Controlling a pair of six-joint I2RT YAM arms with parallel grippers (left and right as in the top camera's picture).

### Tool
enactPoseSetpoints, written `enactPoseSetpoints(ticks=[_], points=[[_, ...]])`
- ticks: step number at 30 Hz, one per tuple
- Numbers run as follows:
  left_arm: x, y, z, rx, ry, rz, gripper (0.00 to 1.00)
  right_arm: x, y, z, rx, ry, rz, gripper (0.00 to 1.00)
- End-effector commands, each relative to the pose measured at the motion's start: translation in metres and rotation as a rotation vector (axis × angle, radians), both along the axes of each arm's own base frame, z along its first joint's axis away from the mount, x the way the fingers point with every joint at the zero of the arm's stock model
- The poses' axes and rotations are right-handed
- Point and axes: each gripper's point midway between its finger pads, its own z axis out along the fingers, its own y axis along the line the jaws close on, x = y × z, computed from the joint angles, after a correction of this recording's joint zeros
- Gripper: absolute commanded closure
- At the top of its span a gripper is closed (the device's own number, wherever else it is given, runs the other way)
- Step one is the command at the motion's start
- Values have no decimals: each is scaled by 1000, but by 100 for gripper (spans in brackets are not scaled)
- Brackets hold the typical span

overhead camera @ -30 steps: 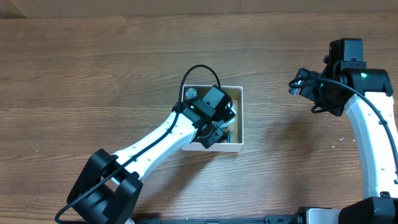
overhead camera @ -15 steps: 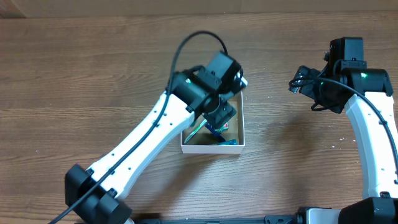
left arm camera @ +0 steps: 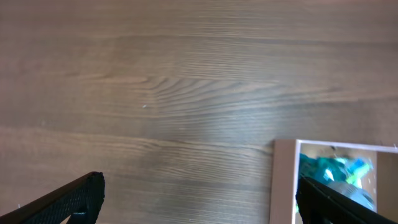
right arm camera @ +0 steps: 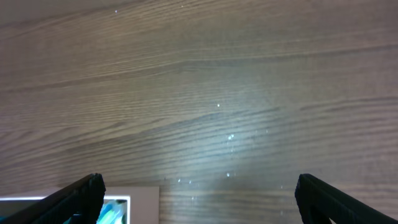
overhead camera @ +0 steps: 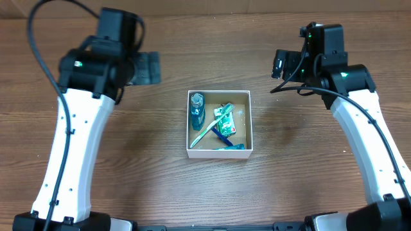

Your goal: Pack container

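my left pincer (overhead camera: 146, 67) hangs spread wide, gripping nothing. the container (overhead camera: 219, 153) sits by its right finger (left arm camera: 333, 200), white wall edge just touching my wrist view. my right pincer (overhead camera: 280, 64) gapes equally wide, holding nothing; the box corner shows beside its left finger (right arm camera: 78, 196). open table (overhead camera: 128, 160) surrounds both, well apart from the rim. 1 blue bottle (overhead camera: 196, 110) lies inside.

Left tool (overhead camera: 145, 67) withdrawn from container (overhead camera: 218, 153) (now far left); right tool (overhead camera: 279, 63) shifted inward.
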Motion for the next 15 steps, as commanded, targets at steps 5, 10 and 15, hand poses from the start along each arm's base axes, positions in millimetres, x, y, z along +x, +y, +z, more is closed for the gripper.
enactPoseSetpoints(ticks=[5,10,15], points=[[14,33,-12,-43,20,164,0,25,4,23,-21,-122,24,0],[5,32,-11,-22,43,137,0,4,1,18,18,-48,-26,0],[-17,23,4,-3,-9,77,0,-29,-4,25,45,-35,-60,0]])
